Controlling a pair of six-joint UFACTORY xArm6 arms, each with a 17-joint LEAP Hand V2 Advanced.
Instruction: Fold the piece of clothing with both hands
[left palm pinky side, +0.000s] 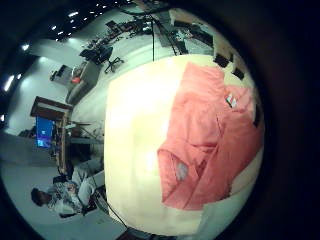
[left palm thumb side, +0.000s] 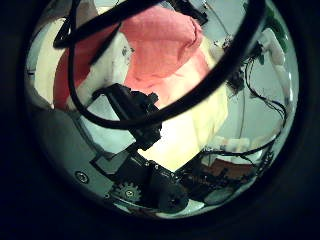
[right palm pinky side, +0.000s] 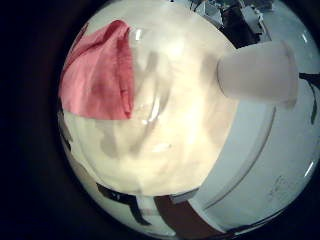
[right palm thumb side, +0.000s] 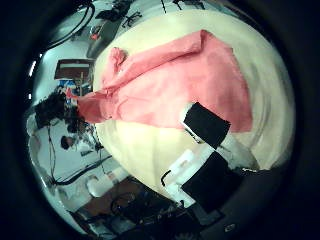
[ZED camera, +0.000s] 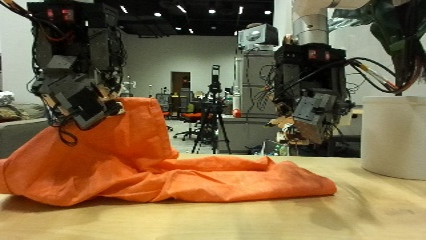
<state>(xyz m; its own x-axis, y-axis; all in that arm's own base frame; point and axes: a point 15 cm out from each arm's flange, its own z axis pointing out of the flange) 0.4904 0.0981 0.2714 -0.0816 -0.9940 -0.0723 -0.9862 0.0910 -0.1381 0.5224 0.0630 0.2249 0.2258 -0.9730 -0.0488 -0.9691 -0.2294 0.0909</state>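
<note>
Outside view first: you see the orange-pink garment (ZED camera: 147, 170) spread in low folds on the pale wooden surface (ZED camera: 360, 215), one corner pulled up off it. Your left robot hand (ZED camera: 77, 100) has that raised corner, its fingers curled into the cloth above the rest of the garment. Your right robot hand (ZED camera: 309, 112) hangs in the air clear of the garment, above its far end; its fingers look loosely bent and hold nothing. A white cylindrical container (ZED camera: 394, 136) stands on the surface beside the right robot hand, apart from the garment.

Left little finger side palm view: the garment (left palm pinky side: 210, 130) lies crumpled on the surface (left palm pinky side: 135, 130), with a small tag (left palm pinky side: 232, 100) on it whose print you cannot read.

Left thumb side palm view: the cloth (left palm thumb side: 150, 45) sits close to the palm.

Right little finger side palm view: the garment (right palm pinky side: 98, 75) lies well apart from the white container (right palm pinky side: 258, 72).

Right thumb side palm view: the garment (right palm thumb side: 170, 85) lies spread over the surface.
</note>
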